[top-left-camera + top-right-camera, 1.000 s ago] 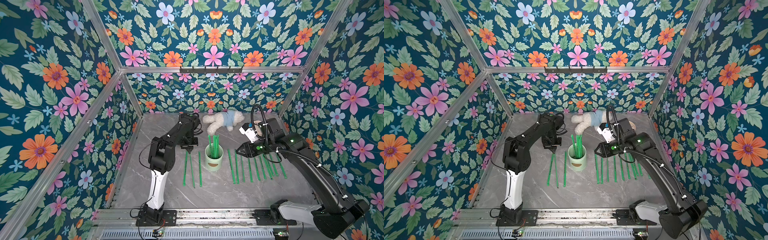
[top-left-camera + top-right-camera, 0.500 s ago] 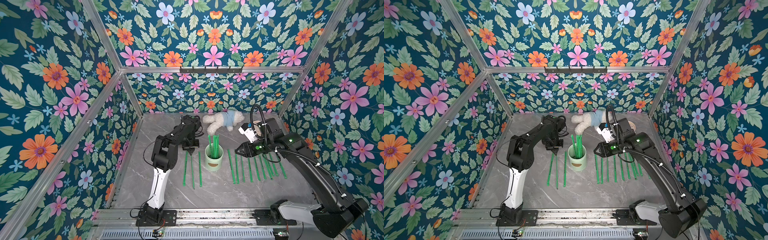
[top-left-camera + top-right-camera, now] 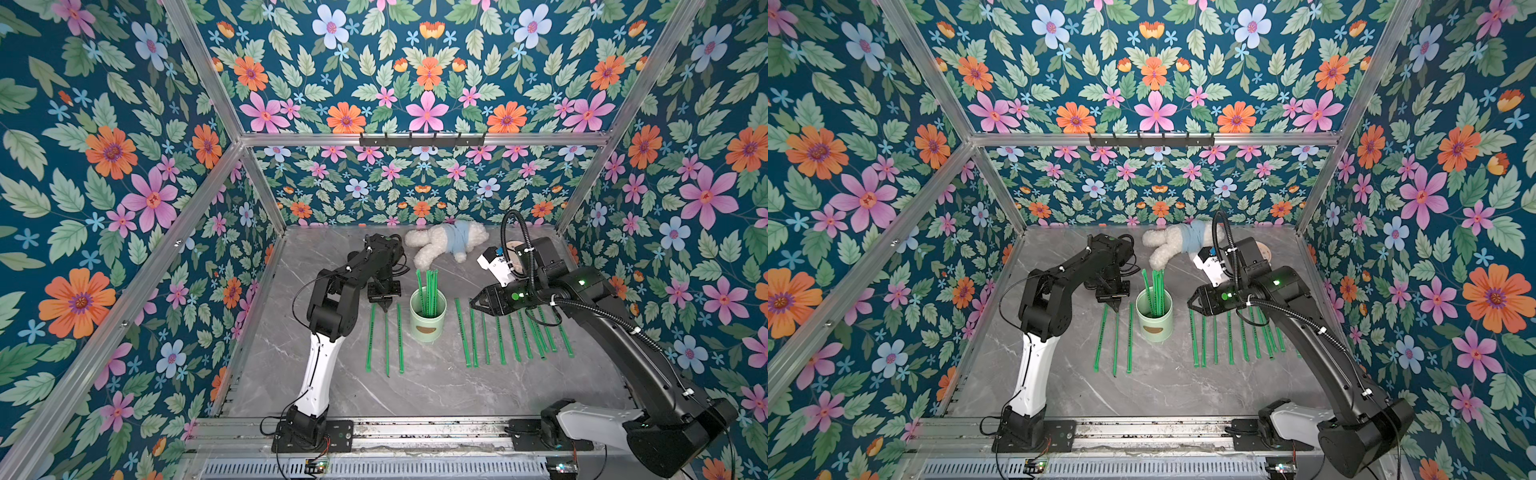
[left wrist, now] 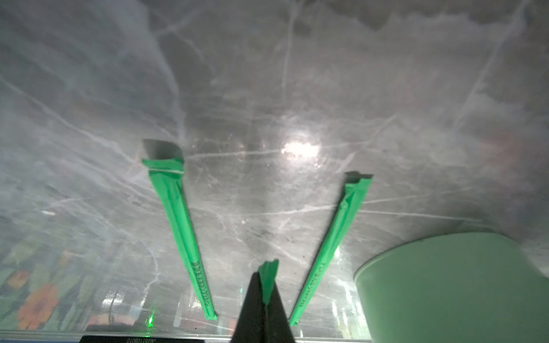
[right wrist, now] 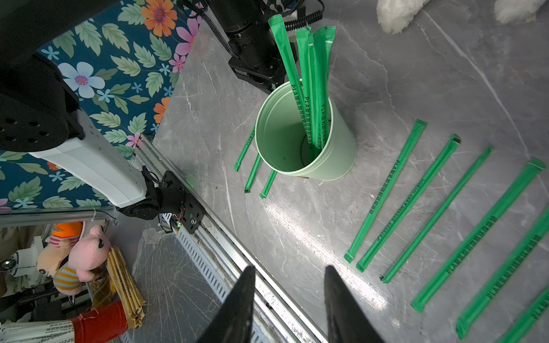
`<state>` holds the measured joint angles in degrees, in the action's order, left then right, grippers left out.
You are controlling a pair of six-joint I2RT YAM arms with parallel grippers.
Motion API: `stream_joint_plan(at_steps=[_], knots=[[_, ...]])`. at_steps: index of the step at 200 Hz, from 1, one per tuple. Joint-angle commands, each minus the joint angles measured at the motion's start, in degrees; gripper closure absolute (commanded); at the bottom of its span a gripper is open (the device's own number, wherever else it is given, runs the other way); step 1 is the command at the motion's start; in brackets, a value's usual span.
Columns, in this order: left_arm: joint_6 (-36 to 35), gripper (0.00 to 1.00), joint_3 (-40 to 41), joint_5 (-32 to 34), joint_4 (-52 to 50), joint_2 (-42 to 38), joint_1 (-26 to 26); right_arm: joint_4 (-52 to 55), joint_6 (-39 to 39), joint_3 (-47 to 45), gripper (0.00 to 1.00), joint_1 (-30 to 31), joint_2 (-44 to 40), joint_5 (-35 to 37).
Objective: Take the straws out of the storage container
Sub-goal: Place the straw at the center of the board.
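The storage container (image 3: 428, 328) (image 3: 1154, 328) is a pale mint-green cup standing upright mid-table, with several green straws (image 3: 428, 289) (image 5: 312, 74) upright in it. My left gripper (image 3: 384, 306) (image 4: 265, 294) is just left of the cup, low over the table, shut on the far end of one straw (image 3: 387, 345). That straw lies between two other straws (image 4: 178, 225) (image 4: 334, 240) flat on the table. My right gripper (image 3: 473, 303) (image 5: 289, 297) hovers right of the cup, open and empty. Below it several straws (image 3: 513, 336) (image 5: 445, 208) lie in a row.
A white plush toy (image 3: 446, 245) lies at the back of the table. A round beige clock (image 3: 1262, 251) sits behind the right arm. The metal rail (image 3: 415, 432) runs along the table's front edge. Patterned walls enclose the left, right and back.
The left arm has shifted slightly to the right, its gripper still pinching the straw's end. The right arm has not visibly moved.
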<state>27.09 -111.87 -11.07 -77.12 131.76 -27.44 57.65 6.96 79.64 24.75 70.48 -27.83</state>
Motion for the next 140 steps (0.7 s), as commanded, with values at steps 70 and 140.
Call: stream_joint_plan(at_steps=[70, 140], knots=[[0.7, 0.83, 0.2, 2.3, 0.1, -1.2, 0.0, -0.8, -0.5, -0.3, 0.59, 0.0, -0.1, 0.0], [6.8, 0.81, 8.7, 8.9, 16.1, -21.7, -0.1, -1.0, -0.4, -0.4, 0.59, 0.0, -0.4, 0.3]])
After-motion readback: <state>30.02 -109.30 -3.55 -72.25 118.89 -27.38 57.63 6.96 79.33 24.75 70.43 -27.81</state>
